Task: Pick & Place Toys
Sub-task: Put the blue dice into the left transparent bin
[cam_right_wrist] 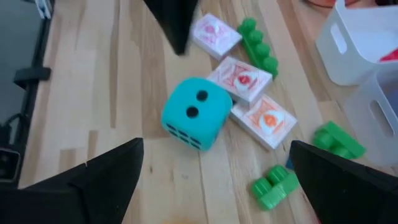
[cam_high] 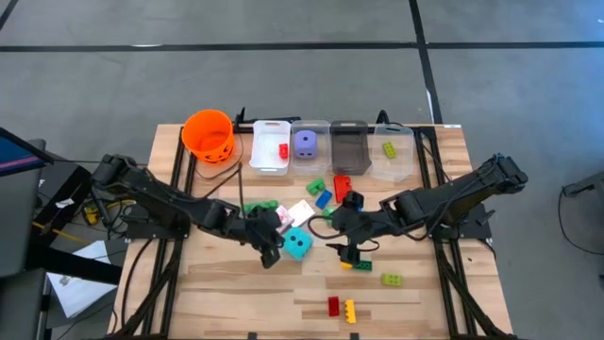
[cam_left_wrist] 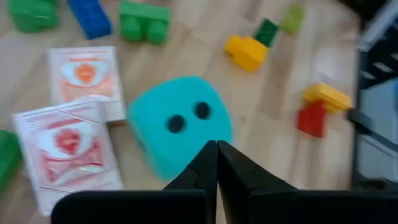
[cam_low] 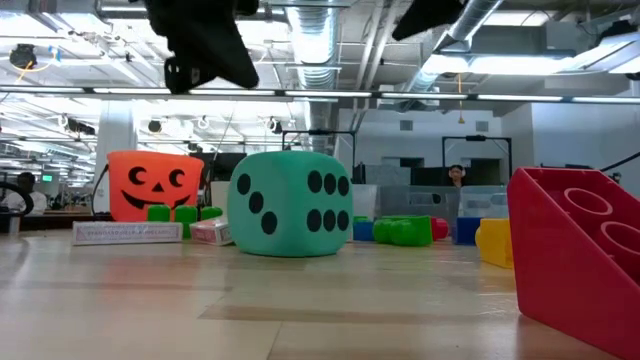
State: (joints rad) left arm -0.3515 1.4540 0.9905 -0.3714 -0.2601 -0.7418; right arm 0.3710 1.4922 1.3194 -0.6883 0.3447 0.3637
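Tools flank the teal die, neither gripping

Right tool (cam_high: 351, 247) hangs over the counter (cam_high: 236, 293) with its fingers spread wide and nothing between them — likely lining up on the teal die (cam_high: 298, 244), which sits loose beside the red-and-white cards (cam_high: 300, 211). Left tool (cam_high: 269, 247) hovers on the die's other side, fingers pressed together, empty. Loose bricks lie around, a yellow brick (cam_high: 350, 311) and a red brick (cam_high: 333, 305) nearer the front edge. Clear bins (cam_high: 347, 146) and the orange bucket (cam_high: 208, 134) wait along the back.
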